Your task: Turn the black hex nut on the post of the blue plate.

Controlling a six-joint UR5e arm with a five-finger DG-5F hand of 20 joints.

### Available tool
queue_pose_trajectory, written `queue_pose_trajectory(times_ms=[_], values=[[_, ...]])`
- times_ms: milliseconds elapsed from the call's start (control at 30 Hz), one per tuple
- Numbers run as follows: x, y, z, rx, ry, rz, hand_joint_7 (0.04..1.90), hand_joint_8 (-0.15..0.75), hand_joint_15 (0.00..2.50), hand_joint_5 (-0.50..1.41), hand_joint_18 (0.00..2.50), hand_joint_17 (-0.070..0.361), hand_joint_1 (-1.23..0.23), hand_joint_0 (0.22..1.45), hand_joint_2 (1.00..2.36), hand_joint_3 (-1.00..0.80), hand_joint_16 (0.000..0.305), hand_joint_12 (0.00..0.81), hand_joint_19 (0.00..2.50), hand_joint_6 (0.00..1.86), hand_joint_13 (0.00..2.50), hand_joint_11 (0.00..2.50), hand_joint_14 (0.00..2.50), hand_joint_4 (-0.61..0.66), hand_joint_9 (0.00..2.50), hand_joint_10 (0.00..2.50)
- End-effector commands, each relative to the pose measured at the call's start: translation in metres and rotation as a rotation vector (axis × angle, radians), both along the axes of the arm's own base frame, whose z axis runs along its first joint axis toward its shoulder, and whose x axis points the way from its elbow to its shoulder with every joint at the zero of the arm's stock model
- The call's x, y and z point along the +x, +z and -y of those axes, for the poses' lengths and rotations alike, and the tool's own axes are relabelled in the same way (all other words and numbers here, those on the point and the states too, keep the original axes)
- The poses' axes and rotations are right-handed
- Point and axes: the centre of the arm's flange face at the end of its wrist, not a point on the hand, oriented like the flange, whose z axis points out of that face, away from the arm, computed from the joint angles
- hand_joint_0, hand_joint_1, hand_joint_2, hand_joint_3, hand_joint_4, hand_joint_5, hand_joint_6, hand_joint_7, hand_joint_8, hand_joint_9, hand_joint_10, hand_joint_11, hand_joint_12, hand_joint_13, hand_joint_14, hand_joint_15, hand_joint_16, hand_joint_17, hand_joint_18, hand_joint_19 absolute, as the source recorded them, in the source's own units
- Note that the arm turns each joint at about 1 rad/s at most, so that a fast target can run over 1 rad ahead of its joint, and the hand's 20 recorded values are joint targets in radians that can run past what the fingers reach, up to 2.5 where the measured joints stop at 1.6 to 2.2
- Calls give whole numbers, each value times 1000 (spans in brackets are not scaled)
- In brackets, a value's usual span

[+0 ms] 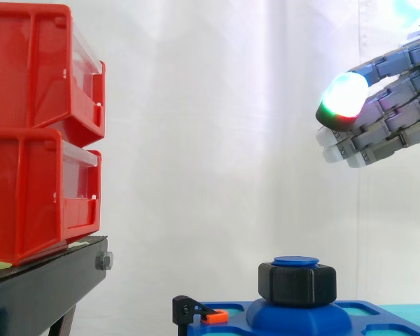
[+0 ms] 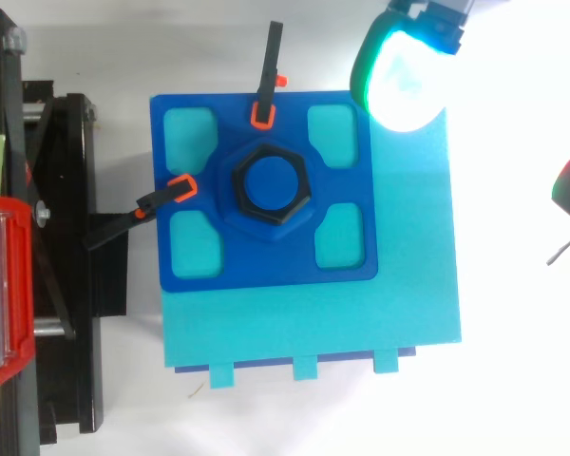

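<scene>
Red bins (image 1: pixel 35 133) at left. Black hex nut (image 1: pixel 297 285) sits on the post (image 2: pixel 269 184), centre of blue plate (image 2: pixel 266 271); likely rigid, light plastic, best gripped across opposite flats. Hand (image 1: pixel 388 115) hangs upper right, well apart, fingers loosely extended, empty.

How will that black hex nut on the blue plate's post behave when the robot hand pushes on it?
The black hex nut looks rigid and chunky, so it should not flex. Its faceted sides probably give decent grip. Seated around the post, it will likely rotate rather than slide or tip, and the clamps should keep the blue plate still.
</scene>
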Motion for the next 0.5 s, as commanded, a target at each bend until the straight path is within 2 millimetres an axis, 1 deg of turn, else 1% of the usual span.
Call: queue_pose_trajectory(times_ms=[0,467], values=[[0,0,0,0,0,0,962,214,0,-240,0,111,-442,457,1000,-500,49,319,79,503,222,0,0,177,320,1],[0,0,0,0,0,0,962,212,0,-239,0,109,-458,471,1000,-500,48,316,83,503,226,5,0,173,312,0]])
